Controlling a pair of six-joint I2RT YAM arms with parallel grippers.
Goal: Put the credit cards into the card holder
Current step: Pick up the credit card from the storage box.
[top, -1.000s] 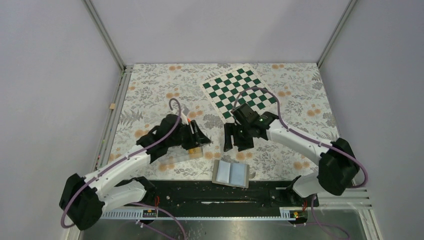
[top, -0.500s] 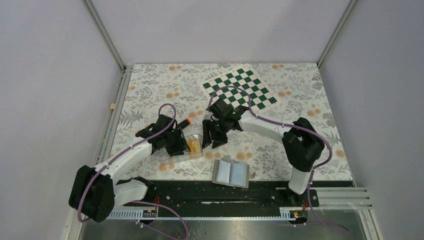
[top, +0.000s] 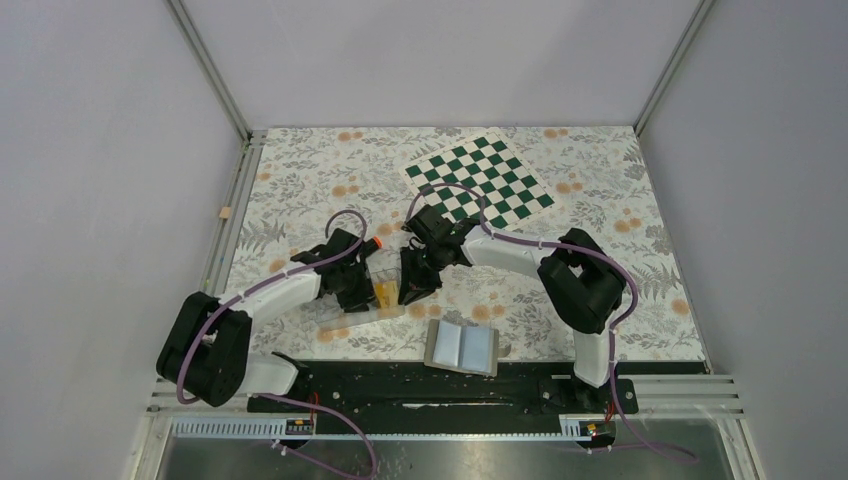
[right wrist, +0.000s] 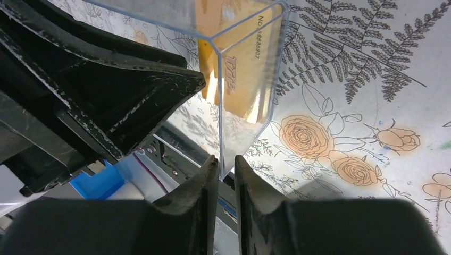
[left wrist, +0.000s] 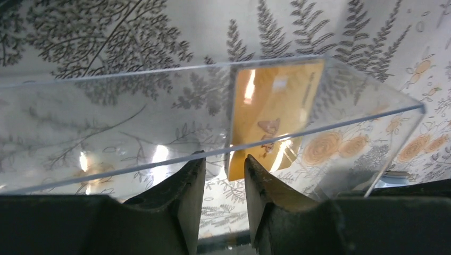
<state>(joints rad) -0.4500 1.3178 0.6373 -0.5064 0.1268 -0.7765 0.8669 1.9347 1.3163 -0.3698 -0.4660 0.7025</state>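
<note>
– Cards point(left wrist: 271, 117): where do they sit?
– Inside the tray point(left wrist: 133, 122), yellow-orange, lying flat at the end that faces the right gripper point(right wrist: 223, 162). None is in the holder point(top: 462, 347), which lies open on the robot's side of the tray, well apart from it.
– What do the grippers have?
– The right one is pinched narrow on the tray's corner wall. The left gripper point(left wrist: 223, 162) has its jaws narrow at the tray's long wall. Whether they bite the plastic, I cannot tell.
– So what could go wrong?
– I'd say the slick, thin wall could slip out of that corner pinch. If the two grippers pull unevenly, the tray may twist or tip. That would spill the cards flat onto the cloth point(right wrist: 345, 106) beside the tray, where thin cards are hard to pick up. A hard squeeze might also flex the clear wall.
– And the cards themselves?
– They seem to lie loosely, so a jolt to the tray could shift them.
</note>
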